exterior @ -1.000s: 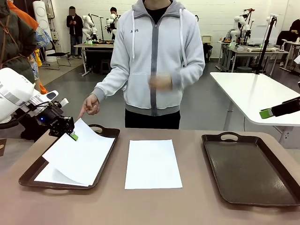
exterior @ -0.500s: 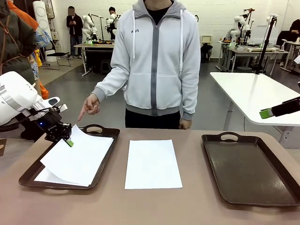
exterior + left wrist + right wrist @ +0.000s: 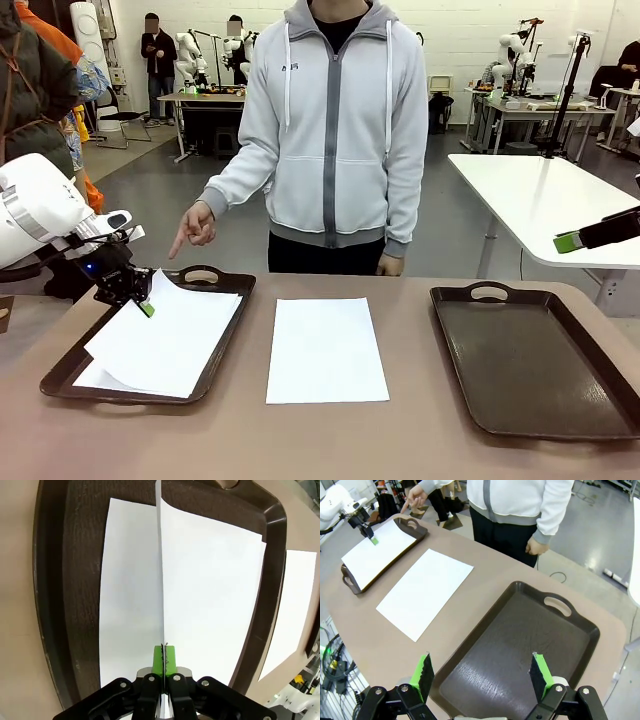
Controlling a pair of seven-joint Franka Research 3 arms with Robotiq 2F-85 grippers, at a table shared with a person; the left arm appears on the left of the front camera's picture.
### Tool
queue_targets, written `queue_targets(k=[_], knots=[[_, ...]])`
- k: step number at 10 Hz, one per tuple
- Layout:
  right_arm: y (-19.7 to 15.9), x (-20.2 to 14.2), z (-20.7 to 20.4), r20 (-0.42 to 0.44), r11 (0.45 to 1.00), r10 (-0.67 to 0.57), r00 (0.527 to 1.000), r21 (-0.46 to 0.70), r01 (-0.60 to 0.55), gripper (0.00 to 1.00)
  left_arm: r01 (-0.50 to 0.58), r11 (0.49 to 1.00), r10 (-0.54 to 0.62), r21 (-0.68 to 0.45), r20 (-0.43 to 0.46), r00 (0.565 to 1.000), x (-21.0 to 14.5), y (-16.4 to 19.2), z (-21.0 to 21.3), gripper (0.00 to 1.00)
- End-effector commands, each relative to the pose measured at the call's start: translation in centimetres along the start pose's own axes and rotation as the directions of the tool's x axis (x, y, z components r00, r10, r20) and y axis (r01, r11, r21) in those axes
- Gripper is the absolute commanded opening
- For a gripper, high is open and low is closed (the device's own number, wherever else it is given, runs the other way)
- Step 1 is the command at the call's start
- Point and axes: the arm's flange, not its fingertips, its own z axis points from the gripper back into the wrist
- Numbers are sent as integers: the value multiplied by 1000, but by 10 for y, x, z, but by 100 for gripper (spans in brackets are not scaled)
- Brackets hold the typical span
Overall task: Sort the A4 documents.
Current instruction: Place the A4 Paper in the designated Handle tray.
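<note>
Left gripper (image 3: 143, 303) (image 3: 164, 659): down at the far left corner of the left tray (image 3: 60, 375) (image 3: 70, 580). From where I stand its green pads look pinched almost together, with the edge of the top sheet (image 3: 170, 335) (image 3: 210, 590) running up between them.
Top sheet: raised and curling at the held corner. The rest drapes across the tray, its right side lying up against the tray's right wall.
Lower sheet (image 3: 98, 378) (image 3: 130, 580): flat on the floor of the same tray, under the top one and showing along its left side.
Middle sheet (image 3: 325, 350) (image 3: 425, 592): flat on the bare table (image 3: 320, 440), between the two trays and touching neither.
Right tray (image 3: 530, 360) (image 3: 520, 640): on the right side of the table, with its handle toward the person.
Right gripper (image 3: 482, 672): hanging above the near end of the right tray, fingers spread wide with nothing between them.
Pointing hand (image 3: 195, 225) (image 3: 415, 497): the person's, with one finger aimed down toward the far handle of the left tray.
Other hand (image 3: 390, 265) (image 3: 536, 546): hanging at the person's side, by the table's far edge.
</note>
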Motion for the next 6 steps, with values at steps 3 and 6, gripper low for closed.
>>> queue_targets(k=[3,6], knots=[[0,0,-2,2,1000,-2,1000,7,2,100,-7,998,7,57,4,1000,-1,-3,6,41],[0,0,-2,2,1000,-2,1000,7,2,100,11,996,-14,93,34,999,-6,-5,30,44]])
